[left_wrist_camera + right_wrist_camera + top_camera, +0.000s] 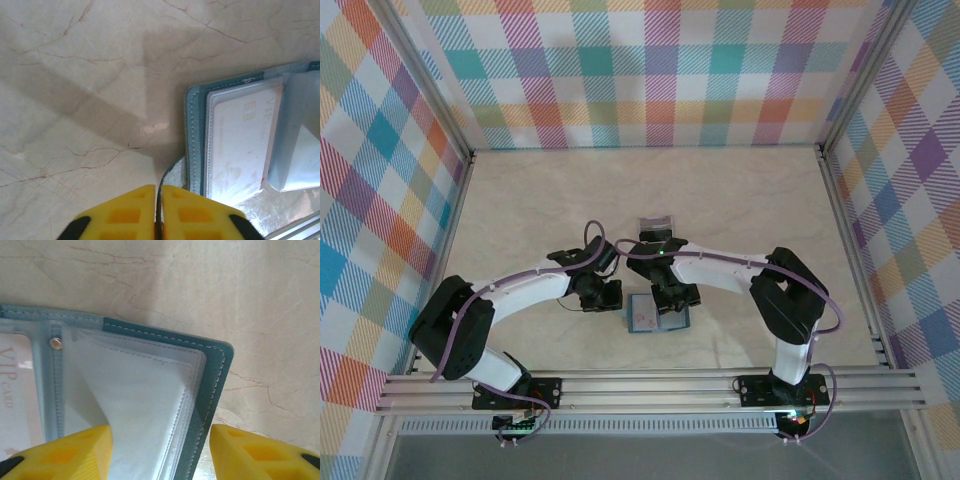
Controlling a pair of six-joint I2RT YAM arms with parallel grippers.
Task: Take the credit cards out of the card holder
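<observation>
card holder (665,322): lies opened flat, inside up, on the marble-look table (740,200) just ahead of the two arm bases; long axis across the table, left to right, a little skewed; spine running away from the arms; the teal cover frames clear sleeves (145,400)
side tab (175,176): sticks out from the holder's left edge, toward the left gripper
VIP card (240,145): pale, gold chip, tucked in the left-hand sleeve; long axis parallel to the spine
brass rivet (55,343): on the strip binding the sleeves
left gripper (160,189): just left of the holder; yellow fingers all but together, a thin slit between them; the tab's edge runs to that slit, whether nipped I cannot tell
right gripper (160,427): over the holder's right half; fingers well apart, one over the sleeves, one past the cover's outer edge
small grey-and-dark rectangle (655,223): flat on the table beyond the grippers, apart from the holder
</observation>
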